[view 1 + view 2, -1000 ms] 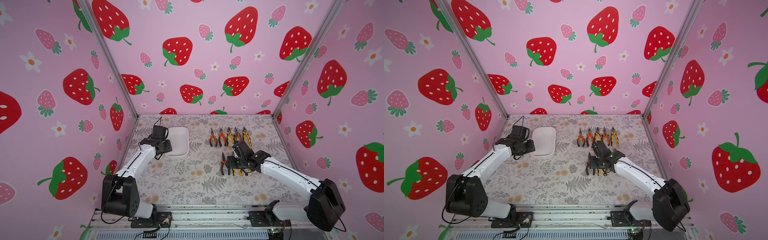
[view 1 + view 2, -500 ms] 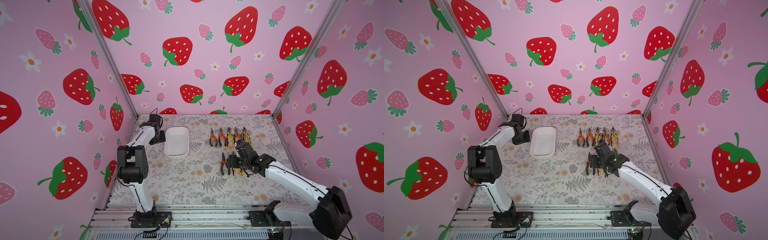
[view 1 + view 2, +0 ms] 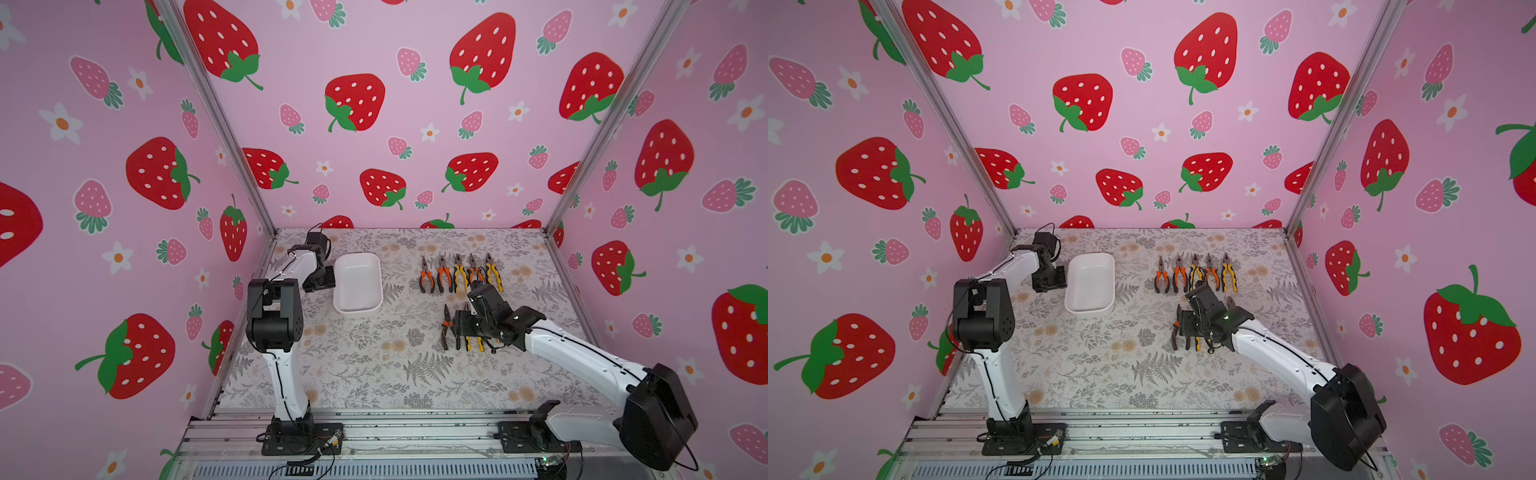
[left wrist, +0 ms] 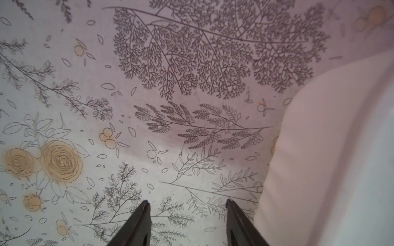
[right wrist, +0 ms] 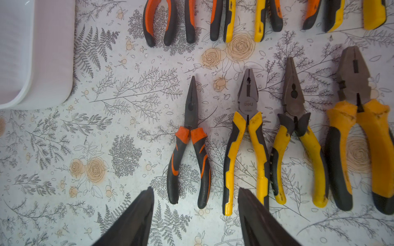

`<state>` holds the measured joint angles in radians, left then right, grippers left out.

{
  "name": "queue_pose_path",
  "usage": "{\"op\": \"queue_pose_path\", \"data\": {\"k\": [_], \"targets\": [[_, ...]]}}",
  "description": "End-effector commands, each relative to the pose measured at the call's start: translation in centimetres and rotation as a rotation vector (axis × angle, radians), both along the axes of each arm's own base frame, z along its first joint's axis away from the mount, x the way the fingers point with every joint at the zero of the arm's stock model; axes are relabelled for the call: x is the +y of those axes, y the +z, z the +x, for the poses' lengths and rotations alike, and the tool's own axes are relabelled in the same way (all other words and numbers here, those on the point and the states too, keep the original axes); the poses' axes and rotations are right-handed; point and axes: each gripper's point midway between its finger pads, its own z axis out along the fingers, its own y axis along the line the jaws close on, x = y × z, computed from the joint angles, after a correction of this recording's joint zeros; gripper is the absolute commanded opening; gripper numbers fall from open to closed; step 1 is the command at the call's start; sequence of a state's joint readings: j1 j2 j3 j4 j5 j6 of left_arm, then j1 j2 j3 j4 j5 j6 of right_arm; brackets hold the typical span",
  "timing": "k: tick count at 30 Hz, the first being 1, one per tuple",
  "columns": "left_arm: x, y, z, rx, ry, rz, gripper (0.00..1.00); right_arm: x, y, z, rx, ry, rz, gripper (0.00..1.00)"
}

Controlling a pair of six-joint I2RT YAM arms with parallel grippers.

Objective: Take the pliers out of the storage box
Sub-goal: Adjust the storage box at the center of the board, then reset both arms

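Only wrist views show both hands parted, empty: left hand [image 4: 187,202] beside the storage box [image 4: 330,149], right hand [image 5: 195,189] over pliers [image 5: 190,110].

Only one marking is shown, in the right wrist view. A short brand word with a smaller line beneath it is stamped into the grey metal joint of the yellow-and-black pliers [image 5: 247,149], which lie just beside the orange-and-black needle-nosed pliers [image 5: 190,132]. The stamp [image 5: 248,104] is seen inverted and blurred, so its letters cannot be read with certainty.
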<state>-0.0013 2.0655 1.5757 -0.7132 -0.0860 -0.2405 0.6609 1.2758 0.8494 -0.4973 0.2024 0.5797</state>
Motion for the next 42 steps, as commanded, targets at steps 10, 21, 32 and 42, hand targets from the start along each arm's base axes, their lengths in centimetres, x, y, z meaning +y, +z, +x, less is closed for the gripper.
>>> {"op": "queue_pose_path", "data": {"k": [10,21,32,42], "targets": [[-2.8,0.7,1.0,-0.046,-0.033,-0.068,0.62,0.3,0.8,0.3,-0.016,-0.002,0.009,0.68],[-2.4,12.0,-3.7,-0.509,0.086,-0.131,1.0,-10.2,11.8,4.9,-0.336,-0.257,-0.161,0.92],[2.7,17.2,-8.2,-0.884,0.138,0.161,0.99,-16.4,6.0,8.0,-0.558,-0.241,-0.378,0.99],[0.7,9.2,-6.4,-0.908,-0.127,0.113,0.99,-16.7,2.4,9.5,-0.763,-0.246,-0.248,0.99]]}}
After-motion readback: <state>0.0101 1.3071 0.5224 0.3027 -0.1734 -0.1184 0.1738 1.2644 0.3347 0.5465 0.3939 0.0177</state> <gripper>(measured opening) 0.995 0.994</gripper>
